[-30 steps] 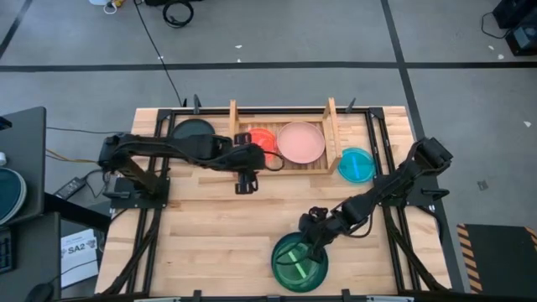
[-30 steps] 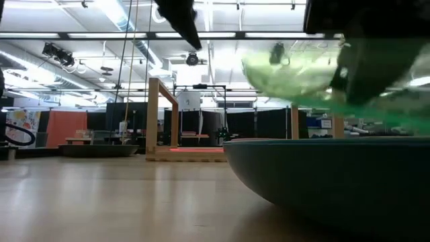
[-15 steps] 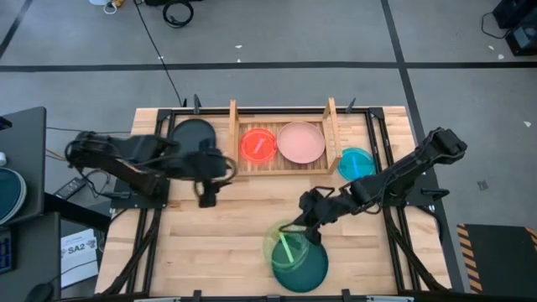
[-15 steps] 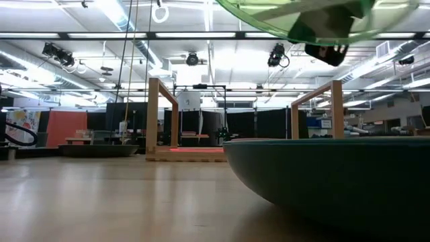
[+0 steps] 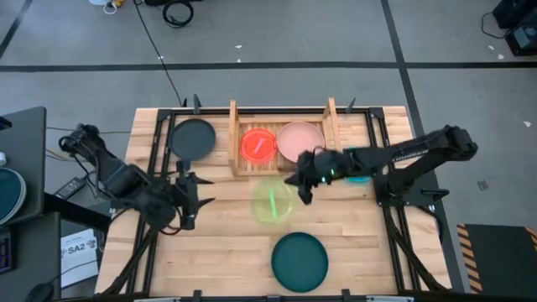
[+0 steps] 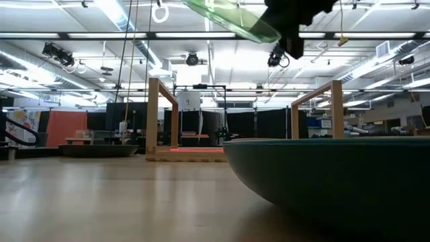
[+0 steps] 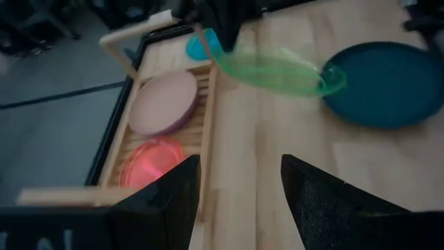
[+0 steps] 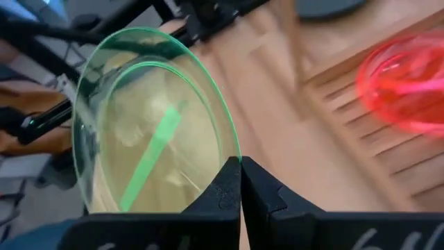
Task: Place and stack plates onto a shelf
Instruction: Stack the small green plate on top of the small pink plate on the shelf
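Note:
My right gripper is shut on a translucent green plate, high above the table just in front of the shelf. The low view shows that plate near the top of the picture. The wooden shelf holds an orange plate and a pink plate, both lying flat on its slats. A teal plate lies near the near edge. A cyan plate beside the shelf is partly hidden by my right arm. My left gripper hangs open near the table's left side, touching nothing. My right gripper pinches the green plate's rim between its two fingers. The fingers reach it from the table's right side. The plate is lifted clear of everything and tilted, stretching away from the fingers toward the table's left.
A dark plate lies flat left of the shelf, near the far left corner. The shelf's upright side boards stand at both ends. Bare tabletop lies between my left gripper and the teal plate.
My right gripper has lifted the green plate off the teal plate and carried it up and toward the far edge, to the front of the shelf. My left arm has drawn back from the shelf toward the table's left and near side.

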You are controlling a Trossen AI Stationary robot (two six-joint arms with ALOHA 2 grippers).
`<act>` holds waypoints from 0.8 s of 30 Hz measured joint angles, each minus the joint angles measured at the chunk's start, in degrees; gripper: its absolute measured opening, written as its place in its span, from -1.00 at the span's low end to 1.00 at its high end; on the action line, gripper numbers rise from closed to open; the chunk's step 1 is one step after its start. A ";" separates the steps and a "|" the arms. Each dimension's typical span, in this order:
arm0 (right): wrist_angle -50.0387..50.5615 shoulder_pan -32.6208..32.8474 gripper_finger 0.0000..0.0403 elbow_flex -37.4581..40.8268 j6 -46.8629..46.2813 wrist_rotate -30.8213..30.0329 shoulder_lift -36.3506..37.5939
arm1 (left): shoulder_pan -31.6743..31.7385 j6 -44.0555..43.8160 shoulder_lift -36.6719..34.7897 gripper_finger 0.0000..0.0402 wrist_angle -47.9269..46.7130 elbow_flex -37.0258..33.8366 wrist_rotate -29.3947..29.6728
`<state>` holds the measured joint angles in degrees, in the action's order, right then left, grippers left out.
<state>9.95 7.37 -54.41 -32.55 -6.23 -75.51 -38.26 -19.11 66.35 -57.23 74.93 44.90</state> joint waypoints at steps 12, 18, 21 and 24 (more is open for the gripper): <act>13.78 -19.14 -0.98 -16.28 15.10 5.46 -2.61 | -0.20 -2.67 -22.30 0.03 25.73 -34.55 -0.55; 14.92 -28.36 -0.98 -22.85 19.77 8.19 -8.56 | 1.02 -0.80 -28.42 0.03 33.26 -43.15 -1.66; 16.22 -32.71 -0.98 -26.13 21.66 10.32 -12.78 | 1.60 -1.17 -29.65 0.03 33.37 -44.54 -1.66; 16.16 -36.16 -0.98 -28.48 22.24 10.87 -17.11 | 1.84 -1.18 -30.14 0.03 33.51 -44.71 -1.62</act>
<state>26.11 -28.79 -82.89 -10.31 4.64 -92.62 -36.42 -20.29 36.21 -23.72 30.22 43.29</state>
